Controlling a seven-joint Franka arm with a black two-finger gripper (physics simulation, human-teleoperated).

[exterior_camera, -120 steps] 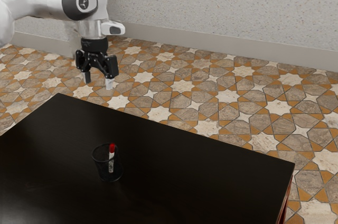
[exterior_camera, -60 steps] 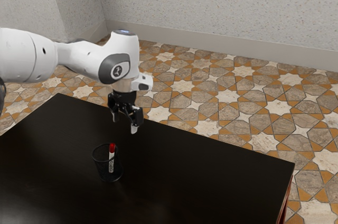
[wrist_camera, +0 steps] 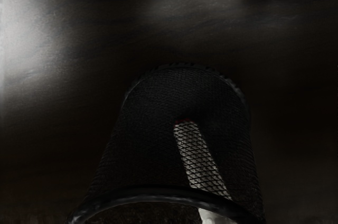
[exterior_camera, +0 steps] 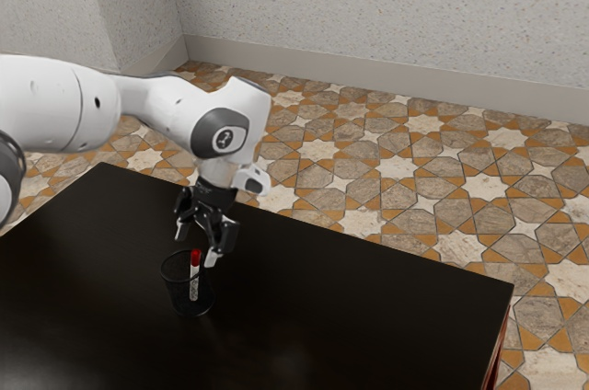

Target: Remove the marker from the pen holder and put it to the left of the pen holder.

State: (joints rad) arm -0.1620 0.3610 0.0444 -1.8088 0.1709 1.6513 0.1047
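The end effector is open, near the pen holder, its fingers apart. The marker stands inside the holder, red end up, just below the end effector, on the exterior view's left of the surface.

White, rounded seven-joint Franka arm reaches in from the exterior view's left. Black two-finger gripper points down (tips lean a bit toward that same side), pale-tipped fingers spread apart.
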